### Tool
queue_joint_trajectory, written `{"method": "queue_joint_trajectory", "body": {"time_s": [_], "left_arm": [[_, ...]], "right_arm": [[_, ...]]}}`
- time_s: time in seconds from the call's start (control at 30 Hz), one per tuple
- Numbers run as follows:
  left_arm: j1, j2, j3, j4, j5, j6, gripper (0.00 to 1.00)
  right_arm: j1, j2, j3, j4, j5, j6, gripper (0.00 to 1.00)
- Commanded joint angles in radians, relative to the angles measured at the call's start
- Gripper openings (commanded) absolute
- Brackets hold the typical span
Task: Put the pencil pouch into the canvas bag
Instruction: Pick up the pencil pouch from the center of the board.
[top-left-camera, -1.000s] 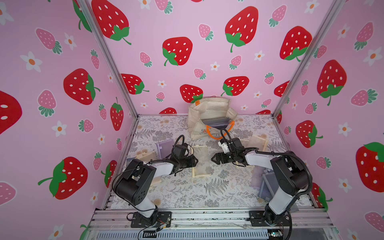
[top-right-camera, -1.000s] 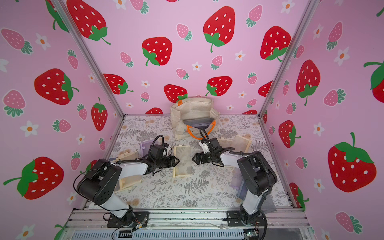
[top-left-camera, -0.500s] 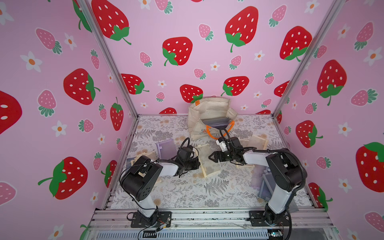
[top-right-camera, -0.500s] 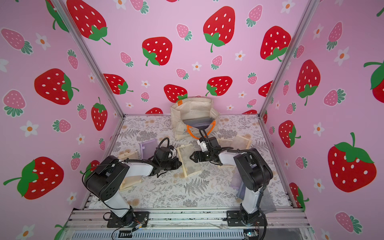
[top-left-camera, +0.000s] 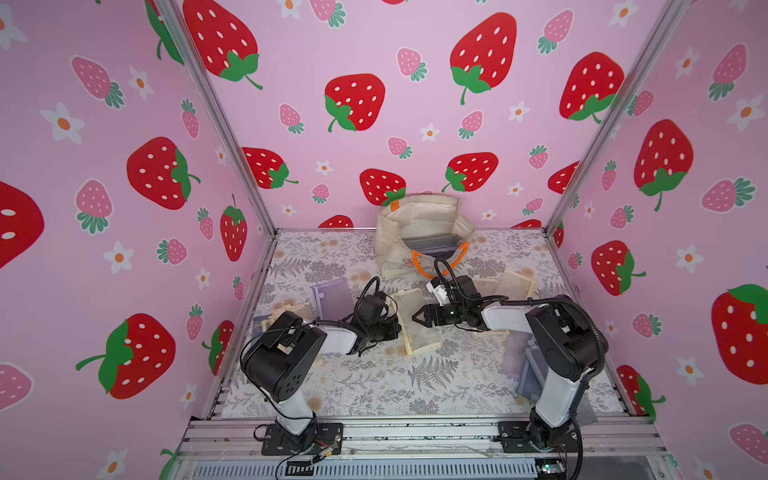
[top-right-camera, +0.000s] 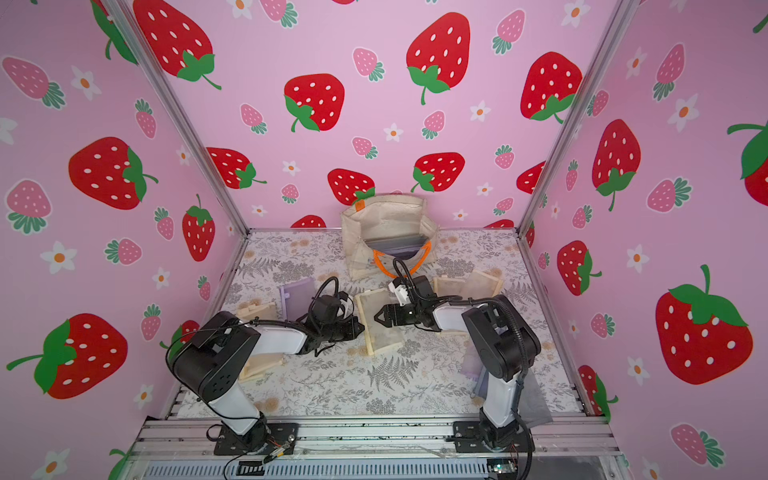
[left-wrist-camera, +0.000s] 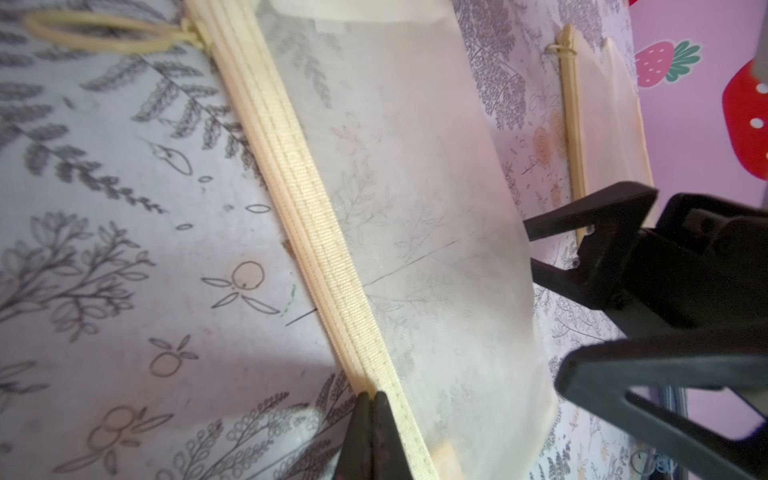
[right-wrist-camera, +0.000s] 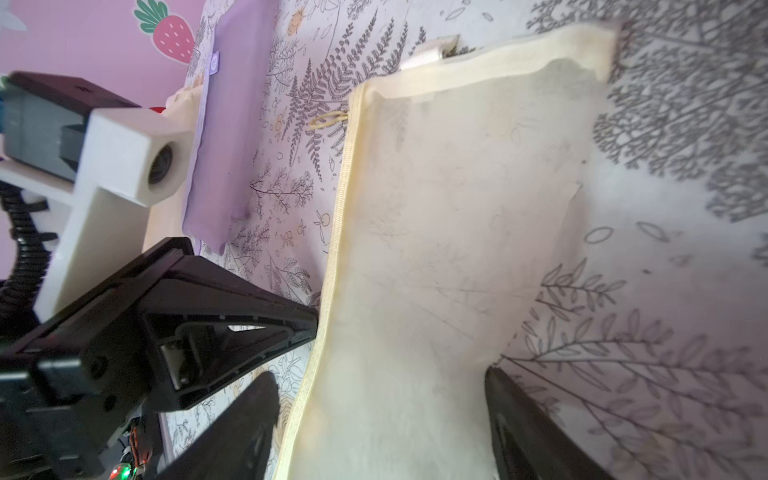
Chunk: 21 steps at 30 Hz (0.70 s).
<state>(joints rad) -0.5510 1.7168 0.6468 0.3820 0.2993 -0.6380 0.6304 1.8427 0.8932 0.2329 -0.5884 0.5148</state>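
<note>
The pencil pouch is a cream mesh pouch with a zipper edge, lying mid-table in both top views. My left gripper is shut on that zipper edge. My right gripper is open at the pouch's other side, and the mesh runs between its two fingers. In a top view the two grippers face each other across the pouch. The canvas bag, cream with orange rope handles, stands open at the back wall with dark flat things inside.
A purple pouch lies left of the held pouch. Cream pouches lie at far left and right of the bag. Purple pouches sit by the right arm's base. Pink strawberry walls enclose three sides.
My left gripper has shut on the pouch's zipper edge and pushed right, turning the pouch. My right gripper has moved in over the pouch, with its jaws narrowing.
</note>
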Motion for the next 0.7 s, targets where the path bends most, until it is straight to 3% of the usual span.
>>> {"method": "queue_joint_trajectory", "body": {"time_s": [0.0,0.17,0.37,0.67], "left_arm": [[-0.008,0.029,-0.022,-0.02,-0.009,-0.01,0.0],[-0.007,0.023,-0.038,-0.02,-0.016,-0.01,0.0],[-0.007,0.015,-0.053,-0.017,-0.017,-0.006,0.0],[-0.007,0.009,-0.094,0.001,-0.017,-0.006,0.0]], "right_arm": [[0.015,0.022,-0.025,-0.025,-0.033,0.036,0.74],[0.015,-0.026,-0.039,-0.028,-0.021,0.022,0.72],[0.015,-0.082,-0.076,-0.056,0.047,0.008,0.79],[0.015,-0.134,-0.149,0.121,0.017,0.055,0.79]]}}
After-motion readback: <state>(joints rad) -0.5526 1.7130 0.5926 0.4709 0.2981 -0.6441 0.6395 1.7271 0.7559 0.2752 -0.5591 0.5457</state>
